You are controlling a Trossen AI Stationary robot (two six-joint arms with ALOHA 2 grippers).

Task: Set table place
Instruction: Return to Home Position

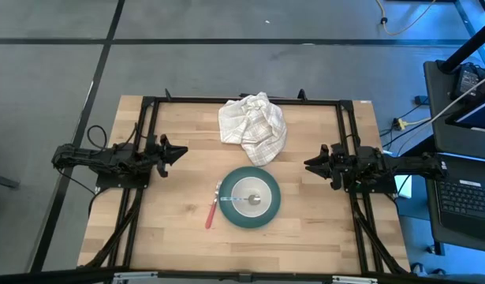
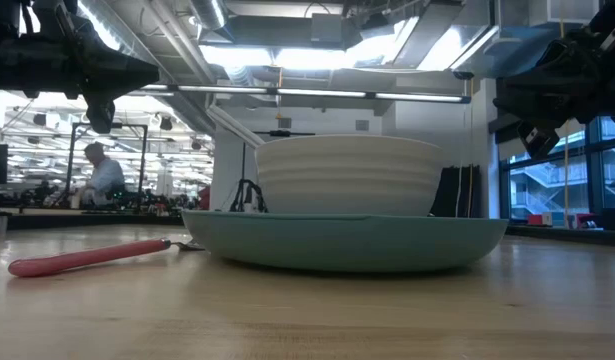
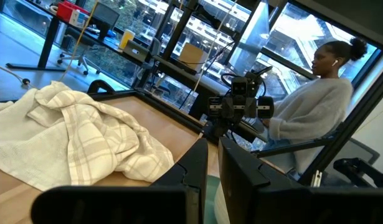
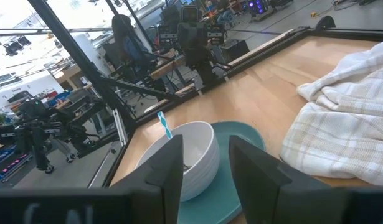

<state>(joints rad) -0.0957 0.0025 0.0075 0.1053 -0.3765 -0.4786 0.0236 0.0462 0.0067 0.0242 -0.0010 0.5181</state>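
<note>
A round teal plate (image 1: 248, 214) lies on the light wooden table (image 1: 171, 229), near its middle. A white bowl (image 1: 252, 189) stands in the plate. A spoon (image 1: 254, 199) lies in the bowl, and its light blue handle (image 4: 164, 124) sticks out over the rim. A red-handled fork (image 1: 211, 213) lies flat on the table with its head against the plate's left rim. My left gripper (image 1: 182, 151) hovers shut and empty at the table's left side. My right gripper (image 1: 307, 164) hovers open and empty at the right side, facing the plate.
A crumpled white checked cloth (image 1: 254, 126) lies at the far middle of the table, just behind the plate. Black frame rails (image 1: 147, 118) run along the table's edges. A seated person (image 3: 309, 106) is beyond the table's right side, and another person (image 2: 99, 175) is far behind.
</note>
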